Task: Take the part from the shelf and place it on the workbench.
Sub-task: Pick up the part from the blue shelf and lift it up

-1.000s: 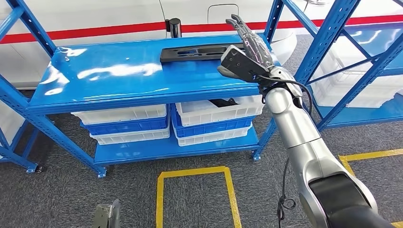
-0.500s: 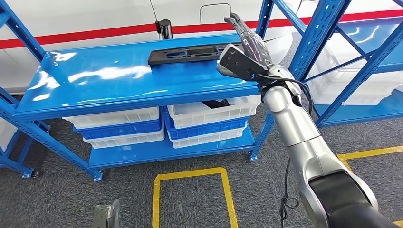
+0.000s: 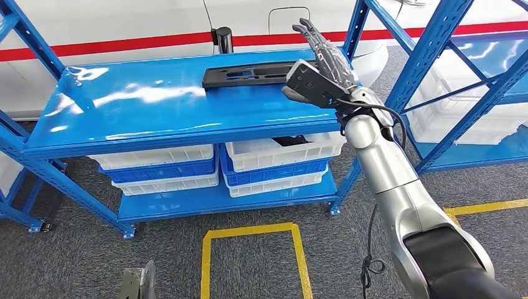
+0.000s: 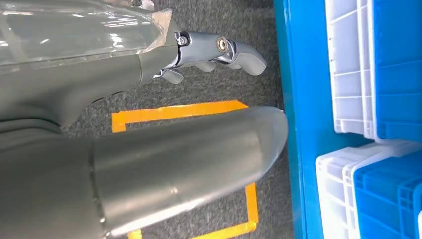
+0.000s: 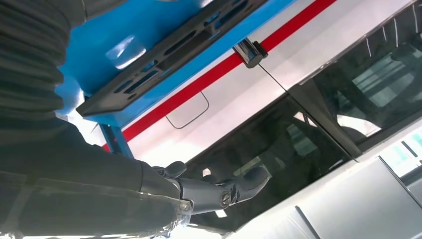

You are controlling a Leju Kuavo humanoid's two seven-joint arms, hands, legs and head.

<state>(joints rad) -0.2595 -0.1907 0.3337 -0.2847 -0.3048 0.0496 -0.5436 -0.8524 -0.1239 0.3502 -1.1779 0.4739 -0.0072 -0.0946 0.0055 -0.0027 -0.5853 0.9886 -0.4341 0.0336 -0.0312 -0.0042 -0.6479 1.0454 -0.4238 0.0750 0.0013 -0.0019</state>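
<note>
Blue steel shelf is the landmark: on its top deck, toward the back edge, lies the part, a long flat black plate with slots. Behind the shelf runs a white vehicle side with a red stripe; beneath the top deck sit white and blue bins; a yellow floor box lies in front. The right hand hovers over the part's near end, fingers stretched wide and holding nothing. The left hand hangs low by the floor, fingers open and extended, empty. I judge this the reach; next the right hand must drop and close on the plate's end. A blue upright stands close beside the hand.
</note>
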